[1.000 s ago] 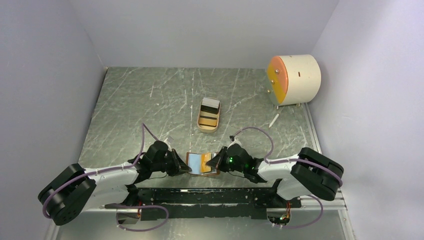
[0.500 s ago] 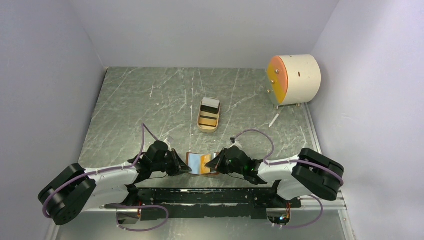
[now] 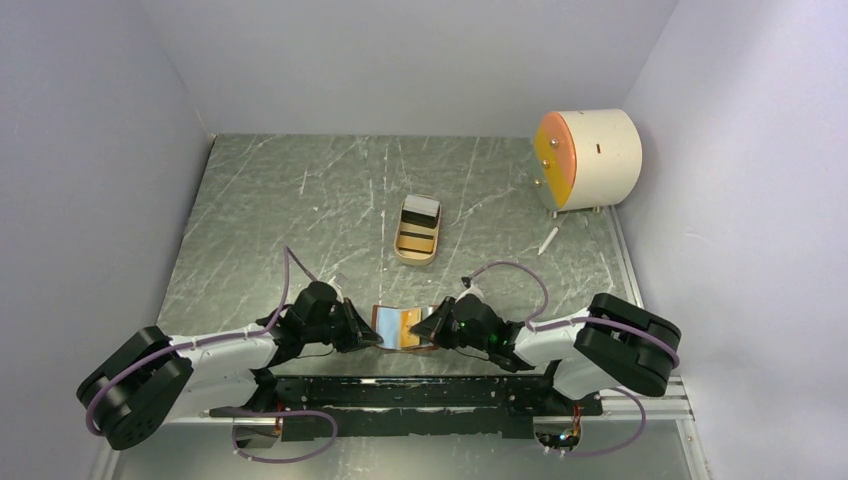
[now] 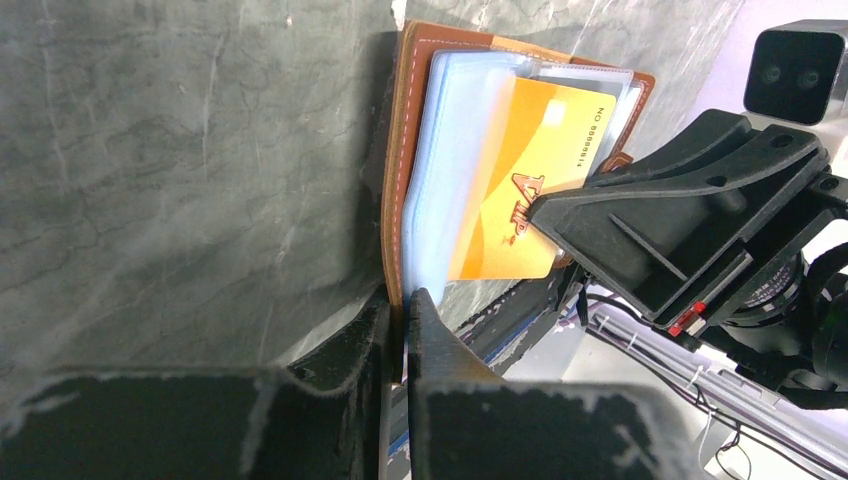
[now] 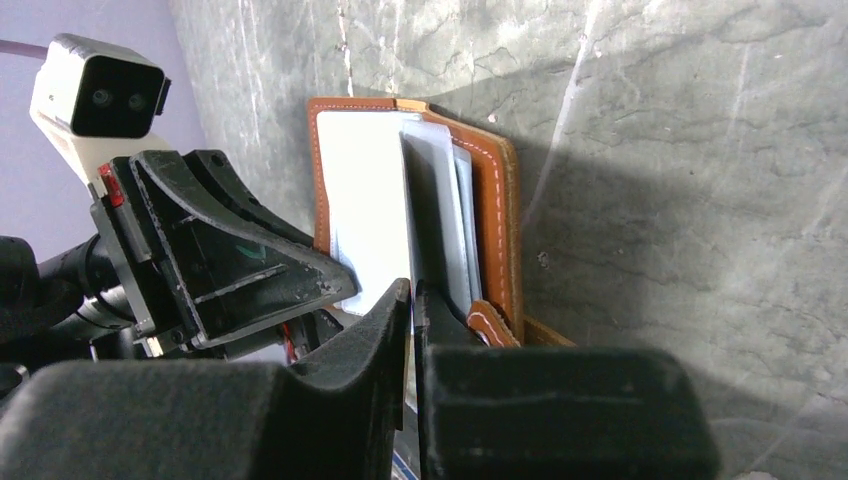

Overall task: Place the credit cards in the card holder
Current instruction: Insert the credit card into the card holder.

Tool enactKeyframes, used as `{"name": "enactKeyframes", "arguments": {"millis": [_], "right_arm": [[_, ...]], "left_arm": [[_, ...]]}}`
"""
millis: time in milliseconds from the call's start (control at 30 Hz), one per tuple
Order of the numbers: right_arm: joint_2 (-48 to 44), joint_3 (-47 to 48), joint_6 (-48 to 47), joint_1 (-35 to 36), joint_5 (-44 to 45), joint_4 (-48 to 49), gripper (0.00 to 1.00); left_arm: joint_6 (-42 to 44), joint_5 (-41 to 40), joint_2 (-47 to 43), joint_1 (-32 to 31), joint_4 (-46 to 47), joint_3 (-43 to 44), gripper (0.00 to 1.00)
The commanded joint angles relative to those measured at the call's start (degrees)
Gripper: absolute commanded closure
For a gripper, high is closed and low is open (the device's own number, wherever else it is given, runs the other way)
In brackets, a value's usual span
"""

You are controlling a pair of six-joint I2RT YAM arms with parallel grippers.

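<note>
Top external | card holder [image 3: 401, 328] open between arms | left gripper [image 4: 402, 302] pinching its leather edge | right gripper [image 5: 412, 292] narrow, clamped on yellow card [image 4: 520, 170]

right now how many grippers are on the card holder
2. The left gripper pinches the cover edge of the card holder; the right gripper looks shut on the orange card inside it, opposite.

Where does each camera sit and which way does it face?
Top external: above, behind both arms, looking down at the table; left gripper and right gripper at the card holder.
Left wrist: along its own fingers toward the orange card.
Right wrist: along its own fingers, facing the opposite way.
Shared: both wrist views show the card holder and the other gripper.
</note>
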Motion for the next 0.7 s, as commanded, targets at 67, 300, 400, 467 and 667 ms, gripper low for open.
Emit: {"name": "enactKeyframes", "arguments": {"millis": [67, 300, 400, 467, 667], "right_arm": [[2.08, -2.68, -0.12, -0.57, -1.12, 7.40, 0.98], [2.28, -2.65, 0.01, -0.65, -2.67, 11.20, 1.00], [2.64, -1.60, -0.53, -0.68, -3.15, 10.29, 1.00], [3.07, -0.66, -0.72, -0.69, -3.28, 7.87, 0.95], [2.66, 2.71, -3.41, -0.72, -3.00, -2.26, 0.77]], "left_arm": [[0.75, 0.69, 1.93, 0.20, 0.85, 1.06, 0.91], [1.22, 0.12, 0.99, 0.19, -0.56, 1.29, 0.91], [1.10, 0.14, 0.74, 0.20, -0.45, 1.16, 0.91], [1.09, 0.44, 0.82, 0.20, -0.07, 1.16, 0.91], [1.09, 0.69, 1.16, 0.19, 0.61, 1.07, 0.88]]}}
